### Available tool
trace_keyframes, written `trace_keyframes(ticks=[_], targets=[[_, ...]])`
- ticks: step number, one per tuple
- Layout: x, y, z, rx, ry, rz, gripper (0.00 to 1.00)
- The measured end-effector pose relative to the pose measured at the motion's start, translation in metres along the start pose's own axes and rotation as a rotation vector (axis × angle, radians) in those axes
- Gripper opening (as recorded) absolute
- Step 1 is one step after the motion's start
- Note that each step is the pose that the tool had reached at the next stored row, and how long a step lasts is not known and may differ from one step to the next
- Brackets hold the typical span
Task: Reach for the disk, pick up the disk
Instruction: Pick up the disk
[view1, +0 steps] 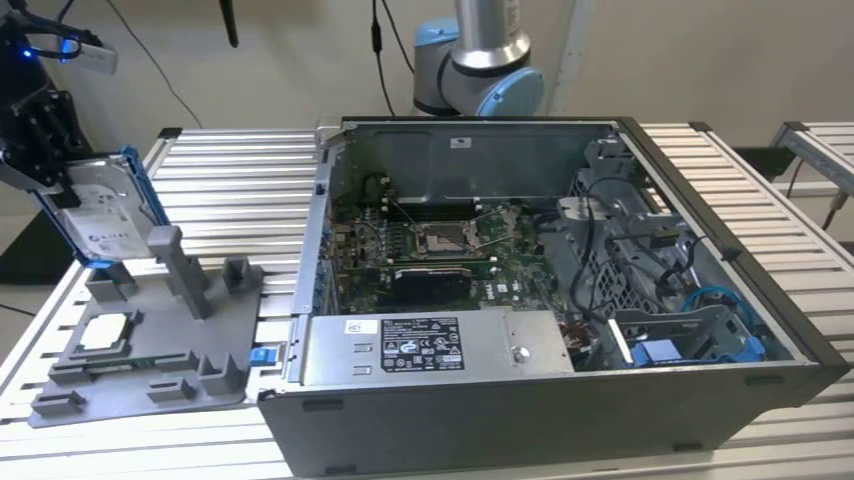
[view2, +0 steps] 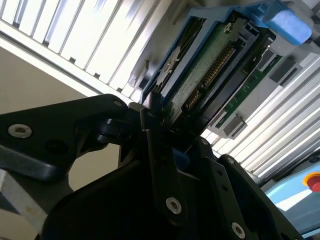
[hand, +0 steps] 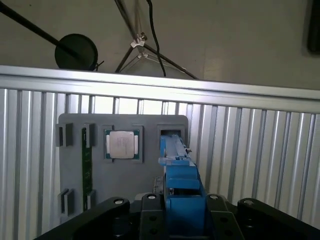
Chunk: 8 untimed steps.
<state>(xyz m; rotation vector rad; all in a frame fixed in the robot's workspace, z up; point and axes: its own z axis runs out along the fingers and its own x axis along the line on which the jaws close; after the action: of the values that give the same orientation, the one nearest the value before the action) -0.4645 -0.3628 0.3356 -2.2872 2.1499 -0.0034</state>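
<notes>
Right, exterior view first: the gripper (view1: 56, 180) sits high at this view's left, clamped on the top edge of the disk (view1: 104, 222). The disk hangs tilted, label side facing the camera, with its blue frame running down both long sides. Its lower end is just above the posts of the grey tray (view1: 160, 370); I cannot tell whether the 2 touch. On that tray lie 1 square chip (view1: 107, 331) and a memory stick (view1: 118, 364). Just beside the tray, on the slatted table (view1: 227, 170), stands the open computer case (view1: 534, 420), with the arm (view1: 481, 60) behind it.

Second wrist view now: the black fingers (view2: 152, 145) are closed tight on the disk's (view2: 200, 75) edge, its green circuit board and blue frame stretching away from the gripper (view2: 167, 125).

First wrist view: the disk (hand: 177, 175) is seen edge-on, a blue strip pinched between the 2 fingers of the gripper (hand: 184, 206). Beyond it sits the tray (hand: 125, 185), with the chip (hand: 121, 144) and the memory stick (hand: 86, 165) in their pockets.
</notes>
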Motion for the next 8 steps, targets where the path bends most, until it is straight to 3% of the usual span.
trace_keyframes(ticks=[8], targets=[[0.0000,0.0000,-0.0090,0.0000,0.0000,0.000,0.00]])
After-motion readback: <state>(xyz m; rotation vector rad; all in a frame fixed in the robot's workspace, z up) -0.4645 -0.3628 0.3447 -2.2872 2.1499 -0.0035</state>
